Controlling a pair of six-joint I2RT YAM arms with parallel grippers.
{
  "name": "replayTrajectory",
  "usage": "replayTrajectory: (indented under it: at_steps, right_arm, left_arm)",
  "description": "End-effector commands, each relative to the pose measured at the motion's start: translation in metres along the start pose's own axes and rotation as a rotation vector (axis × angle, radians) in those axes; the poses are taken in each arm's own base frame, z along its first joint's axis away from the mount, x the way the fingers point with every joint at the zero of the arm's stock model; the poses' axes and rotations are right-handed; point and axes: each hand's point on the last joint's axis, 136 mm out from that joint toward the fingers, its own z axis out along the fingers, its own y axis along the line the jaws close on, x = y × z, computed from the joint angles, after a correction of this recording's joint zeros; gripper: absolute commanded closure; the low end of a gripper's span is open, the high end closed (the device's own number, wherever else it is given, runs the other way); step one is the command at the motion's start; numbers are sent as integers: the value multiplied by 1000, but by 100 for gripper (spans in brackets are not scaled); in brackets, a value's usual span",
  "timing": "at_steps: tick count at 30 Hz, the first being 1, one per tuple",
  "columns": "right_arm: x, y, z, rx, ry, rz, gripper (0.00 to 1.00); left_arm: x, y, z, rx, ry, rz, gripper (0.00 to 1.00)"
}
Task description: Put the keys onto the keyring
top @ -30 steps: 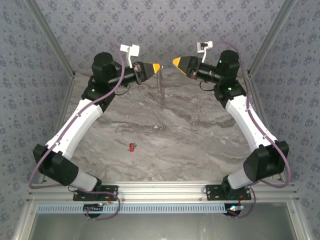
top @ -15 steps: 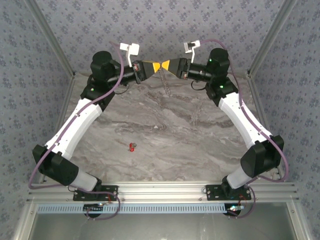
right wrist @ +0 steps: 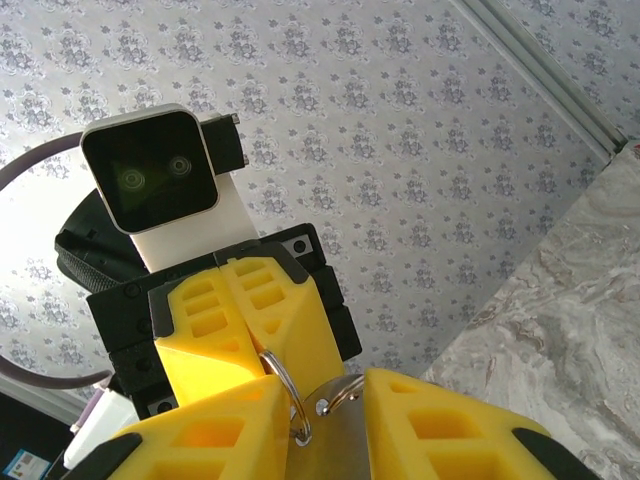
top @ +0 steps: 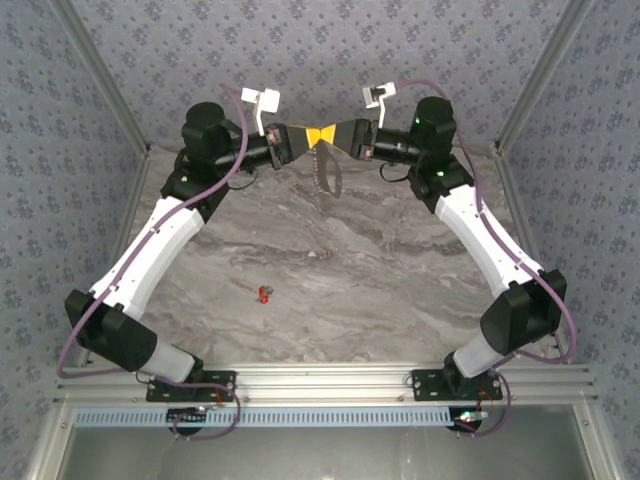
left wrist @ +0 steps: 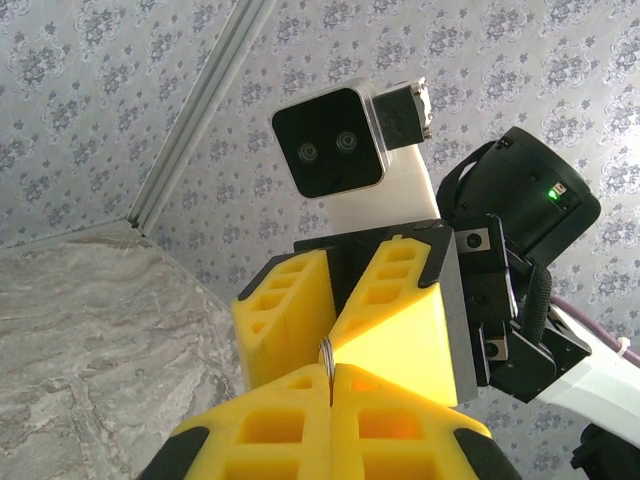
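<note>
Marble table [top: 400, 280] bears one red key [top: 263, 293]; one keyring [top: 324, 170] hangs above.

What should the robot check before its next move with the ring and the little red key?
1. Left gripper pinches the keyring: ok.
2. Right gripper has a firm hold on it too: cannot tell.
3. The two grippers meet tip to tip, high above the table: ok.
4. Red key is on the keyring: not ok, it lies on the table.
5. Nothing sits close around the red key: ok.
</note>
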Motion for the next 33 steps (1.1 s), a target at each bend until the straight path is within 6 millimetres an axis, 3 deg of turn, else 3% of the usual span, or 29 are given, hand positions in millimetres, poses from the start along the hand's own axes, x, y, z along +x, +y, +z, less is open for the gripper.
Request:
replayTrajectory:
  at_steps: [1, 8, 11, 14, 18, 22, 27, 33]
  right_arm:
    - [-7, 13, 1, -23, -2, -42, 73]
    - [-6, 14, 1, -28, 2, -43, 81]
    - [-7, 15, 1, -31, -2, -44, 100]
    - [-9, 14, 0, -35, -23, -39, 100]
    - [-17, 12, -4, -31, -91, -34, 100]
    - [-30, 14, -8, -41, -169, -37, 100]
    - [-42, 21, -10, -55, -254, -46, 100]
    - [-51, 25, -8, -74, -346, -22, 100]
  left_arm:
    - [-4, -26, -3, 85, 21, 55, 100]
    - [1, -32, -2, 118, 60, 44, 100]
    - [3, -34, -2, 135, 85, 34, 100]
    - [3, -33, -1, 116, 97, 17, 100]
    - [-8, -20, -5, -2, 42, -5, 73]
    - [-28, -2, -23, -178, -108, -39, 46]
    - [-48, -1, -50, -227, -324, -88, 42]
    - [-52, -2, -46, -156, -372, -172, 45]
